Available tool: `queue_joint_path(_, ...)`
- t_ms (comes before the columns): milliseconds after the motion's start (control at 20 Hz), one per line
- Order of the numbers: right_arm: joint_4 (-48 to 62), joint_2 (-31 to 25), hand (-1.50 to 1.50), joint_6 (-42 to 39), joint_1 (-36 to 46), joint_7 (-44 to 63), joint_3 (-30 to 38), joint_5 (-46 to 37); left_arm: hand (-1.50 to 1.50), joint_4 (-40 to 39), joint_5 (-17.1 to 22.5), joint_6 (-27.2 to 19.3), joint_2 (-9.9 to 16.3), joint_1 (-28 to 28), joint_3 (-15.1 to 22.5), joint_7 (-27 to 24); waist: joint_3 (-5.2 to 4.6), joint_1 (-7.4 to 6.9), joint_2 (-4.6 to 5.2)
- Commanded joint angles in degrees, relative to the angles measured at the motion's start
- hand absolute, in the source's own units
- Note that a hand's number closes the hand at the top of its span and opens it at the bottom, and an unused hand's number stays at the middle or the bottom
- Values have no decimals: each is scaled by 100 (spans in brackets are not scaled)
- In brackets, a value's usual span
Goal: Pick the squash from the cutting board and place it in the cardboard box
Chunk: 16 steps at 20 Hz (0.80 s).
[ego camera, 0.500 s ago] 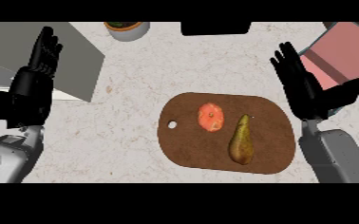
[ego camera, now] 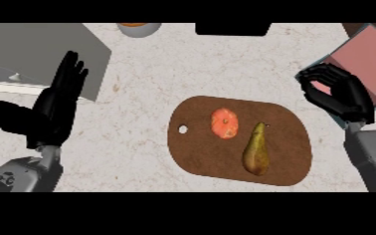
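On a pale speckled surface (ego camera: 147, 144) lies a brown cutting board (ego camera: 213, 162). On it rest an orange squash (ego camera: 225, 123) and, just to its right, a green-brown pear (ego camera: 255, 149); the two sit close but apart. My right hand (ego camera: 339, 93) hovers right of the board, fingers curled inward around nothing, beside the pinkish cardboard box (ego camera: 360, 59) at the far right edge. My left hand (ego camera: 57, 102) rests at the left, fingers straight and close together.
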<state>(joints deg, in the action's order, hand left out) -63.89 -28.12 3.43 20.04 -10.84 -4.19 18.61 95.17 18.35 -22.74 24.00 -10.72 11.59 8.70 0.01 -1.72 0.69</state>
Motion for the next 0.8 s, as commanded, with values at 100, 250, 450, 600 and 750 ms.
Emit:
queue_joint_path(100,1112,73,-150,121,249,-1847,-135,-1001,0,27,294,160,-264,245,-76,13,11,5,-25)
queue_joint_path(250,815,-353,-150,-413,532,-1626,-462,-1285,0,-437,309,290,-362,196,-208,-229,-1,101,-45)
queue_joint_path(450,624,-1038,-150,-1027,933,-885,-1010,-1859,0,-318,326,507,-274,363,-168,-288,-13,56,-60)
queue_joint_path(600,291,-1411,-150,-1950,1146,-291,-1504,-2051,0,-466,271,368,-366,261,-189,-240,-20,118,-72)
queue_joint_path(750,-231,-1710,-150,-2765,1237,434,-1556,-1797,0,-12,370,392,-202,430,-334,-45,-13,150,-119)
